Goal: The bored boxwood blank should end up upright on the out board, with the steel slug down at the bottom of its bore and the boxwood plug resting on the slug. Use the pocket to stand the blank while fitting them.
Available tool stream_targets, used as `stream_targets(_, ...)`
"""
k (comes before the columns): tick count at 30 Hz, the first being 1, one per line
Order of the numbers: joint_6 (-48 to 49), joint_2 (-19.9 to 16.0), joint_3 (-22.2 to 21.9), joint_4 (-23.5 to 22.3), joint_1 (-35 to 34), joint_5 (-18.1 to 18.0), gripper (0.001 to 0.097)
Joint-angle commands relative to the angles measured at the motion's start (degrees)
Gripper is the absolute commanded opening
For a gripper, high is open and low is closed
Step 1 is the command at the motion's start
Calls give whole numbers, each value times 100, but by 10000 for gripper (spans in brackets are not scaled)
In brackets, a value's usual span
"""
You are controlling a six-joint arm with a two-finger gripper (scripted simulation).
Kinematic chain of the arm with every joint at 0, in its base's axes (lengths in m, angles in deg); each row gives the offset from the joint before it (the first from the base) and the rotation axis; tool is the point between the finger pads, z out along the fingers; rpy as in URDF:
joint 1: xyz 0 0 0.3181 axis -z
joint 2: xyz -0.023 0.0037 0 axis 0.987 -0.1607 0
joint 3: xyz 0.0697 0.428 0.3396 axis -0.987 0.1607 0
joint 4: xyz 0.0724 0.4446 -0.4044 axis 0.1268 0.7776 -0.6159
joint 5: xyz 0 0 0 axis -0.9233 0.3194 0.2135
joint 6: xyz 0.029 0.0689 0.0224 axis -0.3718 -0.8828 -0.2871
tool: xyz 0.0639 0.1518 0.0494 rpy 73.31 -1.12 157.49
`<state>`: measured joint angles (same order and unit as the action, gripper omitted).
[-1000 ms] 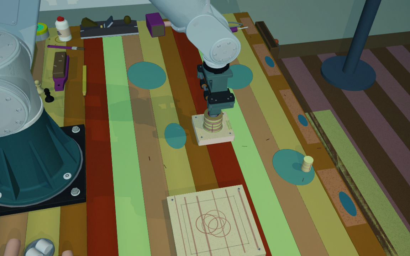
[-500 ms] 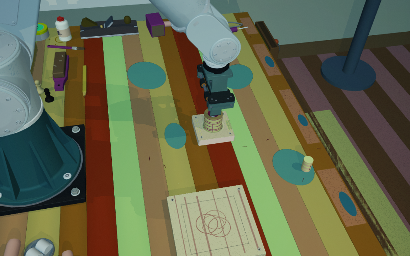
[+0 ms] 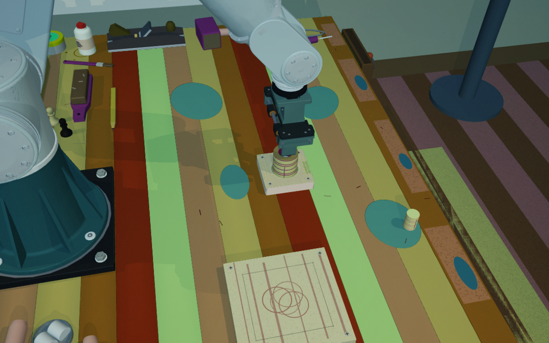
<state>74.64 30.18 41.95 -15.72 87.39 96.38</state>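
The bored boxwood blank (image 3: 285, 166) stands upright in the pocket block (image 3: 285, 175) at the middle of the bench. My gripper (image 3: 288, 152) hangs straight down over the blank's mouth with its fingertips in the bore, and it is open and holds nothing. The steel slug is hidden from me; I cannot see inside the bore. The boxwood plug (image 3: 411, 219) stands on a teal disc near the bench's right edge, well apart from the blank. The out board (image 3: 287, 296), pale with ring and line markings, lies at the near edge of the bench.
A small dish with white cylinders (image 3: 52, 331) sits at the near left corner. The arm's base (image 3: 33, 204) fills the left side. A glue bottle (image 3: 84, 38), a plane (image 3: 146, 34), a purple box (image 3: 206, 33) and chess pawns (image 3: 61, 123) line the far and left edges.
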Motion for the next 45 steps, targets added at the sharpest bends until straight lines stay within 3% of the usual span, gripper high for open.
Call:
stream_targets(1, 0, 2, -2, 0, 0, 0, 433)
stream_targets(45, 0, 382, -37, 0, 0, 415, 433)
